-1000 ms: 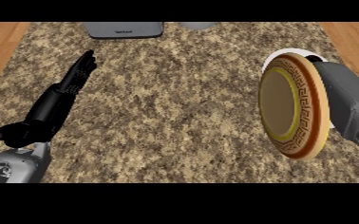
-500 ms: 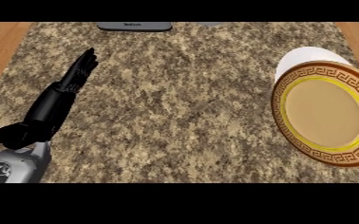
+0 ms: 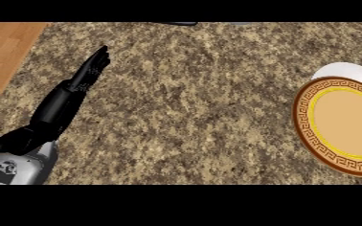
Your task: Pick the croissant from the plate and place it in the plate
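Left hand [image 3: 88, 72] rests at 9 o'clock on the granite surface [image 3: 191, 100], fingers straight and holding nothing; right hand is out of view, and no croissant shows anywhere (the plate [image 3: 311, 124] at 3 o'clock, cut by the edge, looks bare). Risk: a reach with the target unseen could miss or knock the plate. No readable writing.

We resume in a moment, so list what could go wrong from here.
1. No croissant shows anywhere on the granite counter; a reach now would be blind.
2. The patterned plate is cut off by the view's right edge, so aiming at it is uncertain.
3. Only the left hand shows, open and far from the plate.
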Tool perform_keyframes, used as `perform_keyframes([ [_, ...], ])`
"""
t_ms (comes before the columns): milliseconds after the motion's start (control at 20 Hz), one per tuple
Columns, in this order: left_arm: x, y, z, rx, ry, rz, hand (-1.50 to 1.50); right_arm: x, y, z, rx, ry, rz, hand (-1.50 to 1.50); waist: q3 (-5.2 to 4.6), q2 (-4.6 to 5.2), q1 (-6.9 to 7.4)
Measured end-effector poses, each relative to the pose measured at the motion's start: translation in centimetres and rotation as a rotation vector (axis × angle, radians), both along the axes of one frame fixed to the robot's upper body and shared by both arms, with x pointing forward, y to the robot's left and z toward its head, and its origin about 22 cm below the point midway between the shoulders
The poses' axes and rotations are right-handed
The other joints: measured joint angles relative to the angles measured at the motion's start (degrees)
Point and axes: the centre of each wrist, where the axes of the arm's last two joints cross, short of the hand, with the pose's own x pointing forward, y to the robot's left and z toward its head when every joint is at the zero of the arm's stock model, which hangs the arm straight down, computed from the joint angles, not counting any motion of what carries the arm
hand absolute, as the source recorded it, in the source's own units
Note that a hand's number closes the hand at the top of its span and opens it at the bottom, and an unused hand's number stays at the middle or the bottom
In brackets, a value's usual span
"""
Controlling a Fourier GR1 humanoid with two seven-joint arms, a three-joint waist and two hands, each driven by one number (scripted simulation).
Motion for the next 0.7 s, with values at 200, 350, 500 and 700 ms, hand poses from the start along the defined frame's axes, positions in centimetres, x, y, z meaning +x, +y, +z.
perform_keyframes([
  [200,0.1,-0.8,0.4,0.001,-0.014,-0.043,0.0,-0.2,-0.3,1.3,-0.109,-0.067,-0.097,1.5,0.09,0.79,2.08],
  [350,0.3,-1.4,0.7,0.002,-0.025,-0.065,0.0,-0.6,-0.8,1.9,-0.18,-0.095,-0.138,1.5,0.18,1.0,2.64],
  [500,0.3,-1.7,0.7,0.001,-0.022,-0.078,0.0,-1.2,-1.6,2.1,-0.232,-0.113,-0.17,1.5,0.28,0.96,2.86],
  [700,0.4,-2.0,0.8,0.0,-0.022,-0.085,0.0,-1.9,-2.6,2.2,-0.285,-0.136,-0.194,1.5,0.39,0.85,2.75],
])
